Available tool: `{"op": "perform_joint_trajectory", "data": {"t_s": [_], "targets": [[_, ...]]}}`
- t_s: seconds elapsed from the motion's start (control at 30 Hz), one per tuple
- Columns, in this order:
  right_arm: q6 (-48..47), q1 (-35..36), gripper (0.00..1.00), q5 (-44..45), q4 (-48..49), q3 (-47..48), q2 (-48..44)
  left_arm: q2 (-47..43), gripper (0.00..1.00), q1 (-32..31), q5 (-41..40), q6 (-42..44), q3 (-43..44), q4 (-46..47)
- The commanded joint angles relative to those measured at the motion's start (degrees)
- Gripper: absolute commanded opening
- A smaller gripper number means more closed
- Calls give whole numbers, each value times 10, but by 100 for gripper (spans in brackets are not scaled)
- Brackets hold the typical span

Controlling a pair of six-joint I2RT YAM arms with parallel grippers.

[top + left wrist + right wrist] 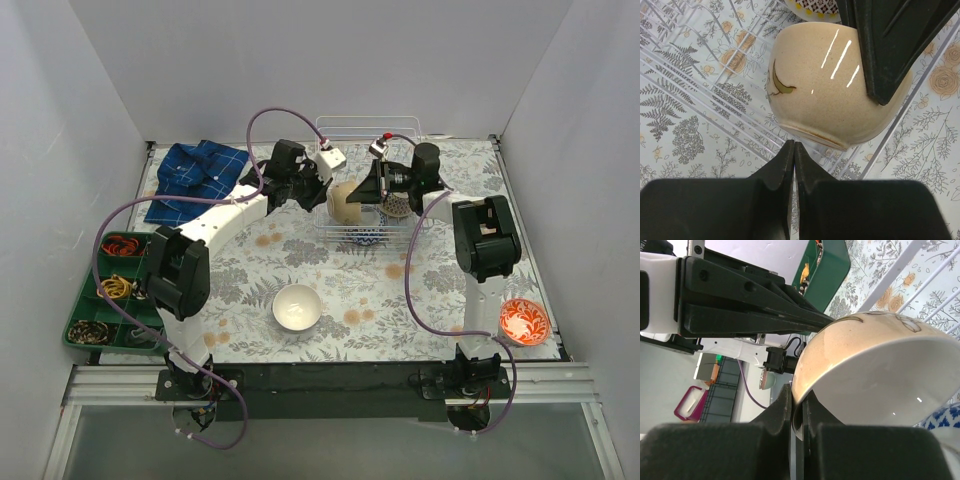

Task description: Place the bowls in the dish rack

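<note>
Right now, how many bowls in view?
5. One white bowl on the table, front centre; red bowl at the table's right edge; beige bowl gripped by the right end effector at the dish rack; blue bowl and brown-patterned bowl inside the rack. Others may be hidden.

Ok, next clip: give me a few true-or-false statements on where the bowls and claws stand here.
1. The right claw pinches the beige bowl by its rim. True.
2. The left claw is spread wide around that bowl. False: its fingers are shut together, with the tips by the bowl's foot.
3. The white bowl is in the dish rack. False: it sits on the table, in front of the rack.
4. The red bowl lies on the table, outside the rack. True.
5. A blue-patterned bowl is inside the rack. True.
</note>
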Motion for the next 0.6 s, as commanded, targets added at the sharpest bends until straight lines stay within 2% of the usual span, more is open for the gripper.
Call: {"op": "perform_joint_trajectory", "data": {"t_s": [0.0, 0.57], "targets": [[3, 0, 1, -16, 52, -1, -4, -6, 0, -2, 20, 24, 11, -6], [-18, 13, 3, -9, 44, -7, 21, 5, 0, -5, 40, 46, 1, -18]]}}
